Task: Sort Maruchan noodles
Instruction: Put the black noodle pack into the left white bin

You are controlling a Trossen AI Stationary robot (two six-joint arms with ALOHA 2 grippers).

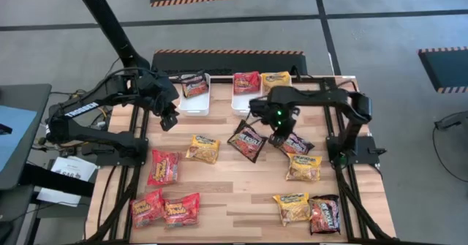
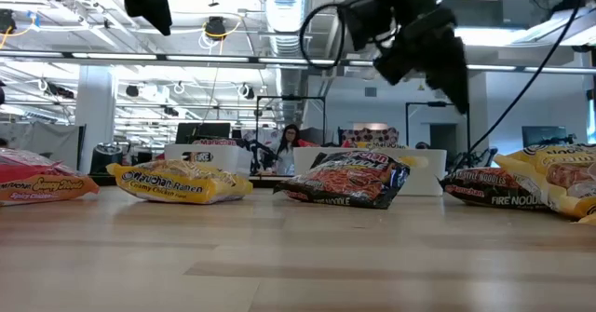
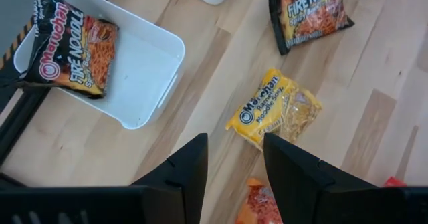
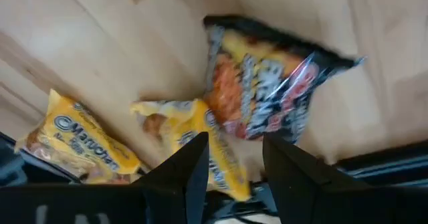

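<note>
- Sorting under way, partly done: one black packet (image 1: 194, 84) lying in the left white bin (image 1: 195, 103); one red packet (image 1: 247, 82) in the middle white bin and one yellow packet (image 1: 276, 79) in the right white bin (image 1: 238, 103), at the far edge of the desk (image 1: 241, 194).
- Rest of the Maruchan noodles loose on the desk: red ones grouped front left (image 1: 164, 167), a yellow one mid-desk (image 1: 202, 149), black ones near centre (image 1: 247, 140) and under the right arm (image 1: 296, 144), yellow and black ones front right (image 1: 292, 208).
- Step in hand, by judgement: between picks, both arms raised above the desk, neither carrying a packet.
- Left hand (image 1: 169, 118) just beside the left white bin, above bare desk; fingers (image 3: 190, 170) apart with a clear gap, nothing between them. Yellow mid-desk packet (image 3: 273, 110) ahead of it in the left wrist view.
- Right hand (image 1: 277, 137) hovering between the two central black packets; fingers (image 4: 194, 160) apart, empty, touching nothing. Black packet (image 4: 267, 97) and a yellow one (image 4: 174, 127) below it in the right wrist view.
- Next move probably calls for a descent onto the nearest black packet, fingers straddling a crinkly edge, then a carry to the matching bin.
- Crinkly wrap likely to slip; a firm pinch needed.
</note>
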